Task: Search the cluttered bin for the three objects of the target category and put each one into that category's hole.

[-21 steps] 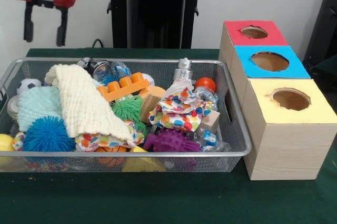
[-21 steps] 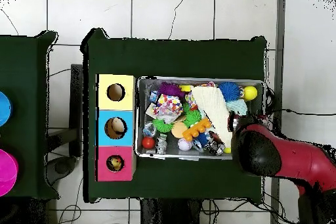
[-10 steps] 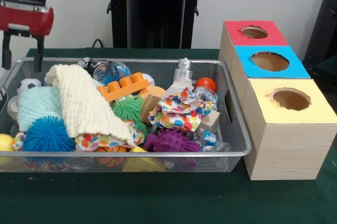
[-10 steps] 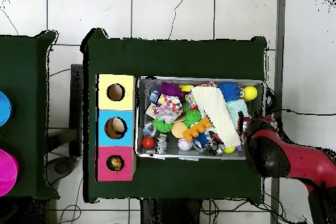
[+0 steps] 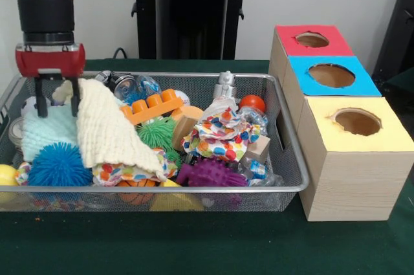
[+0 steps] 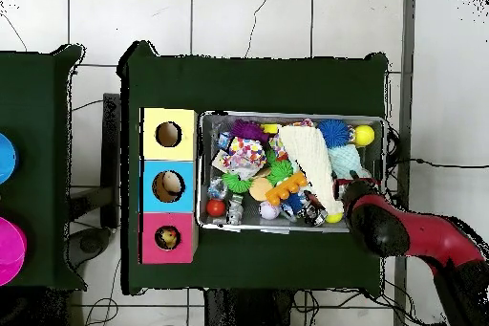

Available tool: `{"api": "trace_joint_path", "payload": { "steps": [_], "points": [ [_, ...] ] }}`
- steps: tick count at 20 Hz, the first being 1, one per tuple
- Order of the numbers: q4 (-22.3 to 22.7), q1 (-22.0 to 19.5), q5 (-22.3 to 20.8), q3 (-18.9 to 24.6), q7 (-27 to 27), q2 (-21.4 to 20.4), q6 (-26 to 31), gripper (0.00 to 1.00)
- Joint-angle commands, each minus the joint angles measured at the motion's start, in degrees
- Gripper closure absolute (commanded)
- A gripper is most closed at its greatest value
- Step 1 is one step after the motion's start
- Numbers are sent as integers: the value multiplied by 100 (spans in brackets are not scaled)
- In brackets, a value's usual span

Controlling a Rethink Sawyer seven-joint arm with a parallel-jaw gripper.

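Red-cuffed, my gripper point(image 5: 58, 97) hung inside the wire basket's point(image 5: 288, 158) end farthest from the boxes point(image 5: 343, 126), jaws apart astride the cream cloth's point(image 5: 107, 129) upper corner, above the mint cloth point(image 5: 45, 131).

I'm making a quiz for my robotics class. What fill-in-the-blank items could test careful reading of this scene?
1. The box nearest the camera in the front view has a ____ top.
2. The gripper hangs over the bin's ____ end in the front view.
3. The orange toy brick lies beside the ____ knitted cloth.

Missing words: yellow; left; cream
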Motion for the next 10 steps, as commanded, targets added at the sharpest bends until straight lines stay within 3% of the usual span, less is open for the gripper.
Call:
{"api": "trace_joint_path", "payload": {
  "steps": [1, 5, 10],
  "points": [
    [-324, 86, -545, 522, -590, 396, 5, 0],
    [-449, -160, -581, 832, -910, 709, 248, 0],
    [-613, -640, -439, 1522, -1718, 1466, 841, 0]
  ]
}}
